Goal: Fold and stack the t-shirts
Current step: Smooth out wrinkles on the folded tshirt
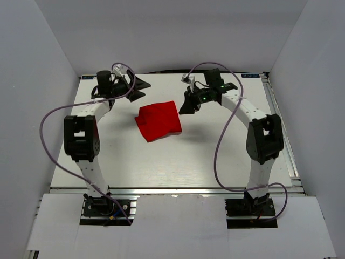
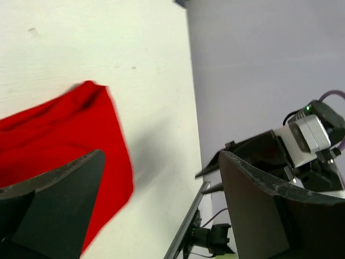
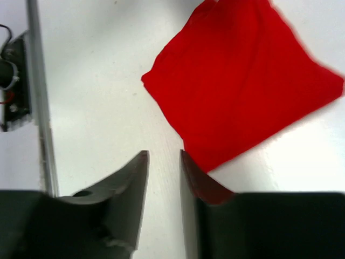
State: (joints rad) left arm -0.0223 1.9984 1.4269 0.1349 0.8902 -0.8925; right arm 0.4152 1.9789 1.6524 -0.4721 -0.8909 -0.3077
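Note:
The red t-shirt [image 1: 159, 121] lies folded into a rough square near the middle of the white table [image 1: 161, 162], flat and free of both grippers. My left gripper [image 1: 141, 86] hovers at the back left of it, jaws spread wide and empty; in the left wrist view the t-shirt [image 2: 59, 135] shows past the left finger, and the left gripper [image 2: 161, 156] frames bare table. My right gripper [image 1: 188, 105] is just off the shirt's back right corner. In the right wrist view the right gripper [image 3: 163, 154] stands slightly parted over bare table, beside the t-shirt's [image 3: 242, 81] edge, holding nothing.
White walls enclose the table on three sides. A metal rail [image 3: 40, 108] runs along the table's edge. Purple cables [image 1: 54, 140] loop off both arms. The right arm's wrist [image 2: 307, 135] shows in the left wrist view.

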